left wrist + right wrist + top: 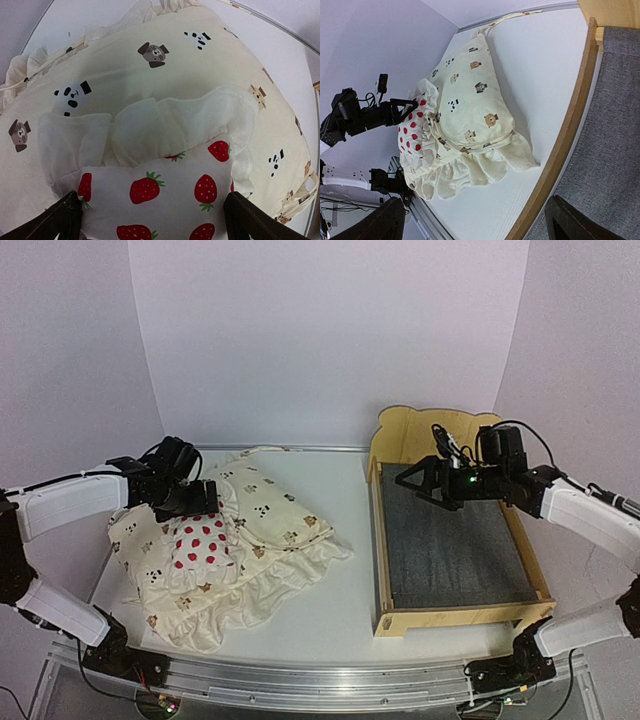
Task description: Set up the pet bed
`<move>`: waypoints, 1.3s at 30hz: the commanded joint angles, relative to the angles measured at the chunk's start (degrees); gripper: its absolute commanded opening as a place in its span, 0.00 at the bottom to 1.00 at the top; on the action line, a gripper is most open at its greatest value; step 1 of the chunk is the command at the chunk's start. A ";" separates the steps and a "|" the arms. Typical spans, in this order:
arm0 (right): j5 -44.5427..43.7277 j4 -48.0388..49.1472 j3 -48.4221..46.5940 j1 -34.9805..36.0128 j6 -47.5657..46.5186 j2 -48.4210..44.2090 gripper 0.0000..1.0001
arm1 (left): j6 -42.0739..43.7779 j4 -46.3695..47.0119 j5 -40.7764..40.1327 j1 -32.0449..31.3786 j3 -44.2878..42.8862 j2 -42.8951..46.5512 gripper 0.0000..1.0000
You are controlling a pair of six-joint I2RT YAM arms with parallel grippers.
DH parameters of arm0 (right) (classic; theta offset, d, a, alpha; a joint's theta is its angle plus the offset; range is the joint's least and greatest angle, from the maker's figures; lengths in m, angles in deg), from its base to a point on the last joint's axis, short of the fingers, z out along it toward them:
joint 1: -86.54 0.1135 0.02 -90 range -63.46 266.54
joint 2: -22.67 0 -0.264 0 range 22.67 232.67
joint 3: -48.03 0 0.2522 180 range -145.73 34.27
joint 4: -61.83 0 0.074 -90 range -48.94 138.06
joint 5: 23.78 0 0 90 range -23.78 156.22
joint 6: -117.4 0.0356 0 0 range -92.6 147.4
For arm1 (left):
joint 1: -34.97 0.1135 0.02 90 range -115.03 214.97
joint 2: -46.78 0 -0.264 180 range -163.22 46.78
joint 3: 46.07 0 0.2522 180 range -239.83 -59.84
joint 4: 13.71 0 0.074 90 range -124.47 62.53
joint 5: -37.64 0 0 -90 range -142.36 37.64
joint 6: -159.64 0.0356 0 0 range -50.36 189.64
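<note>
Starting stage, by looks | bed (pixel 380 540) bare on table (pixel 340 615), R side | cover (pixel 285 520) + pillow (pixel 200 542) heaped L, not yet in bed | L hand (pixel 203 498) wide over pillow, R hand (pixel 418 480) wide over bed, both empty

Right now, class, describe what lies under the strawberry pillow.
The strawberry pillow lies on the cream animal-print ruffled cover, which spreads out around it on the table. Whether anything else sits beneath the pillow or cover is hidden by the fabric.
</note>
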 commanded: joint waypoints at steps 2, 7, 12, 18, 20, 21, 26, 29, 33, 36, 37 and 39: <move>-2.00 -3.07 -4.97 3.87 -3.64 2.45 0.98 | -1.33 -0.57 2.14 -0.52 0.32 -1.69 0.95; -3.04 -4.57 -6.61 6.86 -4.71 5.02 0.98 | -1.77 -0.33 2.23 -0.53 1.09 -1.07 0.63; -4.88 -5.81 -6.64 9.17 -5.62 6.50 0.98 | -1.42 -0.06 2.39 -0.53 0.17 -0.60 0.08; -8.52 -8.29 -6.86 10.47 -5.29 7.04 0.98 | -0.40 3.10 4.83 -0.55 -8.08 -2.85 0.00; -10.09 -9.41 -6.45 10.59 -5.22 6.61 0.98 | -0.32 4.97 6.27 -0.55 -12.52 -5.43 0.00; -11.14 -10.01 -6.12 10.62 -5.18 6.25 0.98 | -0.30 6.04 7.15 -0.53 -14.94 -7.17 0.00; -16.04 -12.28 -4.30 10.61 -5.32 3.78 0.98 | -1.11 10.87 11.44 -0.53 -27.34 -18.72 0.00; -18.65 -13.40 -3.42 10.63 -5.24 2.55 0.98 | -1.43 12.55 12.52 -0.57 -36.13 -28.31 0.00; -20.68 -14.13 -1.78 10.64 -4.56 0.53 0.98 | -2.24 13.63 14.09 -0.40 -49.91 -41.53 0.00; -21.66 -14.49 -0.66 10.59 -4.45 -0.73 0.98 | -2.86 14.36 15.68 -0.24 -61.67 -50.80 0.00; -21.95 -14.61 -0.27 10.58 -4.42 -1.18 0.98 | -3.10 14.11 15.66 -0.12 -65.61 -54.16 0.00; -22.56 -14.90 0.38 10.67 -4.29 -1.94 0.98 | -3.79 13.93 15.28 0.28 -71.91 -59.64 0.00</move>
